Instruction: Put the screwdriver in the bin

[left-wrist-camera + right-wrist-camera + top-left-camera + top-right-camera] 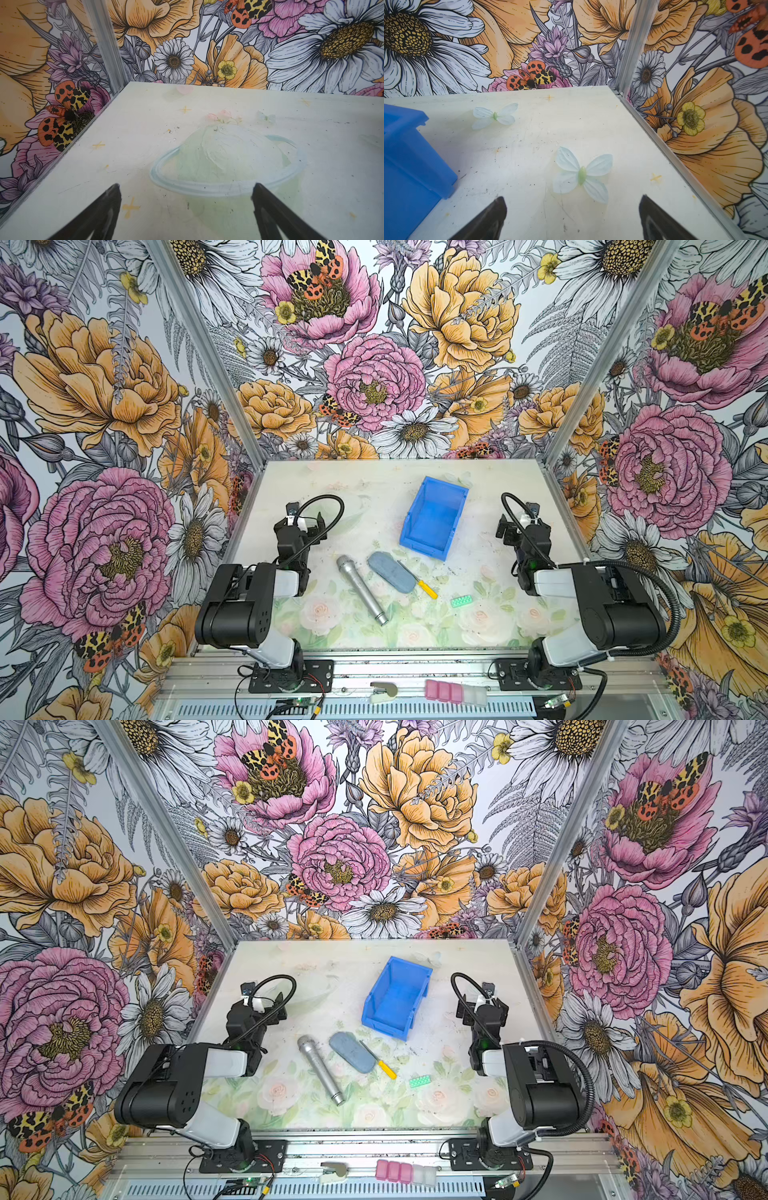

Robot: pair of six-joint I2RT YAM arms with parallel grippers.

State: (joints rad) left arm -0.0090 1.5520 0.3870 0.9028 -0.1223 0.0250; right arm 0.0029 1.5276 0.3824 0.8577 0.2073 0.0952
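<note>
Our right gripper (572,199) hangs over bare bench (365,506) with its jaws wide apart and nothing between them. The left gripper (186,185) is the same, spread and empty, near the far left corner. Neither wrist view shows the tool, so we judge the task to be at its very start, with the reach for the pick not yet begun.

In both top views the screwdriver (420,581) (378,1060) lies flat on the bench, near the middle and towards the front. Its thin shaft runs close along the edge of the grey-blue case (390,572); we cannot tell whether they touch. Its yellow handle pokes clear of the case towards the front edge. The silver microphone (361,589) lies on the other side of the case, and a small green block (461,600) sits apart to the right. The bin (436,518) stands empty just behind the case, its low lip facing the screwdriver. The right wrist view catches one blue corner of the bin (409,162).

For the next move we would send the right arm, since the handle points to its side. It needs to swing back towards the front, come down over the yellow handle, turn its jaws across the handle's axis and close there. The handle is clear of the case, so the fingers have room on both sides. The slim shaft lies low on the bench and offers a poor hold.
</note>
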